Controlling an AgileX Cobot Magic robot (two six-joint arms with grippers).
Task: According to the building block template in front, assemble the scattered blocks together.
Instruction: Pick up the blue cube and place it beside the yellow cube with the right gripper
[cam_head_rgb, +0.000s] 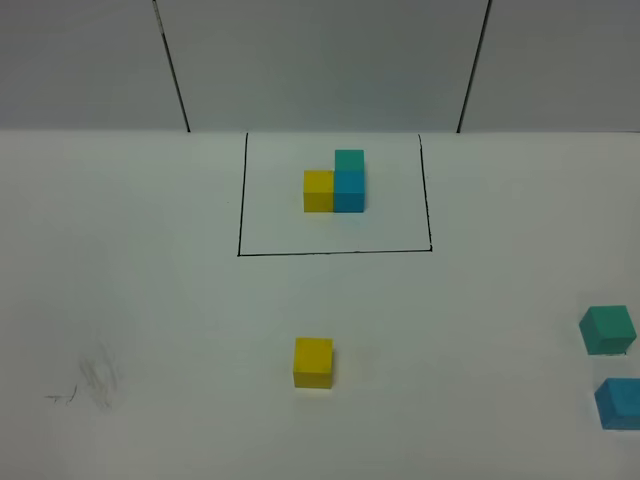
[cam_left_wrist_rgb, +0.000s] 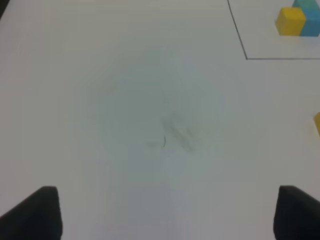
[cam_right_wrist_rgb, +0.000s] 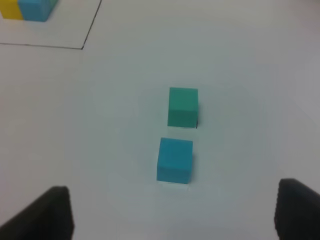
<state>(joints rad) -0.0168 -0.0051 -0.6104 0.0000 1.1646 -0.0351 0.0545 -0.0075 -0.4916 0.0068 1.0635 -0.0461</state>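
Three loose cubes wait on the white worktop (cam_head_rgb: 150, 300), none of them joined yet. The yellow cube (cam_head_rgb: 313, 362) sits alone near the middle, toward the near edge. It is straight in front of the building block template (cam_head_rgb: 335, 185), which stands by the far edge inside its black-line rectangle (cam_head_rgb: 335, 252): yellow touching blue, teal-green behind the blue. The teal-green cube (cam_head_rgb: 607, 330) and the blue cube (cam_head_rgb: 620, 402) lie off toward the right edge, near each other, with bare worktop between them in the wrist view.

My right gripper (cam_right_wrist_rgb: 172, 212) hangs above that pair, jaws spread and nothing between them, with the blue cube the closer one. I read that as lining up on the blue, since it has to go beside the yellow before the teal-green can go behind it. My left gripper (cam_left_wrist_rgb: 167, 215) is also wide and empty. It is over a faint scuff mark (cam_left_wrist_rgb: 172, 135) on the left part of the worktop, well apart from the yellow cube, probably parked to leave the right arm room. Only the tips show, so I can't judge either gripper's height for sure.
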